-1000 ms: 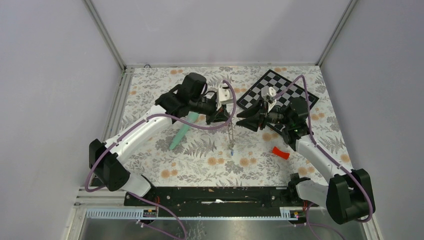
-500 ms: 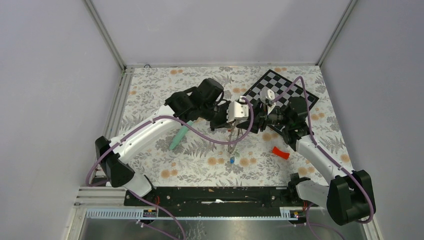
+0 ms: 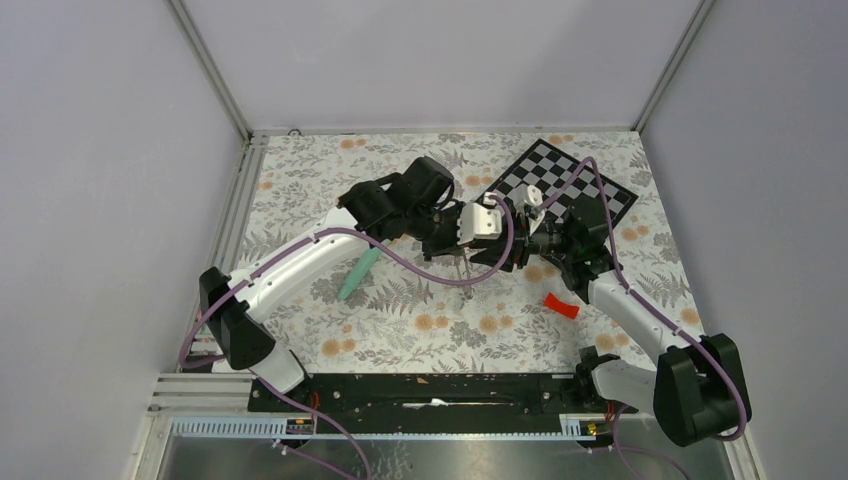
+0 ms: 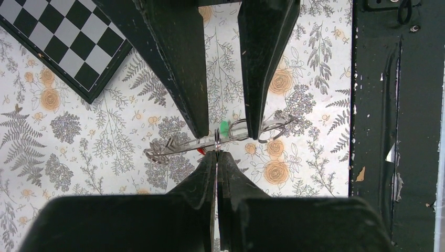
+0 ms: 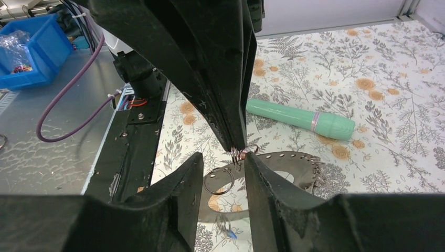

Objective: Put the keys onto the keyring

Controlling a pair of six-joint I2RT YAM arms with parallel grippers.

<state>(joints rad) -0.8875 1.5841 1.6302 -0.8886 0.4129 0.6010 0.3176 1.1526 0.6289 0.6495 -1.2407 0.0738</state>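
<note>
The keyring (image 5: 299, 160), a flat grey disc with small holes round its rim, hangs above the table. My left gripper (image 4: 216, 152) is shut on a thin wire ring at its edge. In the left wrist view the keyring (image 4: 173, 146) shows edge-on, with a green key tag (image 4: 224, 127) beside it. A blue key (image 5: 231, 234) dangles below the disc. My right gripper (image 5: 224, 164) is open, its fingers standing either side of the left gripper's tip (image 5: 239, 148) and the keyring. Both grippers meet at mid-table (image 3: 490, 250), where the keyring is hidden in the top view.
A mint-green tube (image 3: 358, 275) lies left of the grippers. A red curved plastic piece (image 3: 561, 305) lies to the right, near the right arm. A checkerboard (image 3: 560, 185) sits at the back right. The black base rail (image 4: 393, 105) runs along the near edge.
My left arm has swung right with the hanging keyring. The two grippers have closed in on each other, and the keyring now sits between the right fingers.
</note>
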